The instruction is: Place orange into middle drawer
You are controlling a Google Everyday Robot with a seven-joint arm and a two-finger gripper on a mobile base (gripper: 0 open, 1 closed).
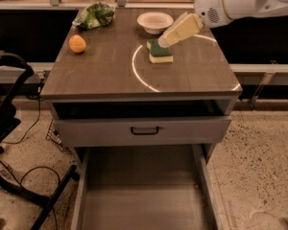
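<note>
Orange-yellow, round, the orange [77, 43] rests on the tabletop [105, 78]; gripper [163, 42] over sponge [160, 56], fingers [181, 28] apart.

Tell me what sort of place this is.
Probably a robot test lab: a drawer cabinet on a speckled floor, loose cables, an orange and sponge set out, the gripper by the sponge.

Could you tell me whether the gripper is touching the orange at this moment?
Apart. The camera view shows the gripper by the sponge, with bare tabletop between it and the orange near the left edge.
</note>
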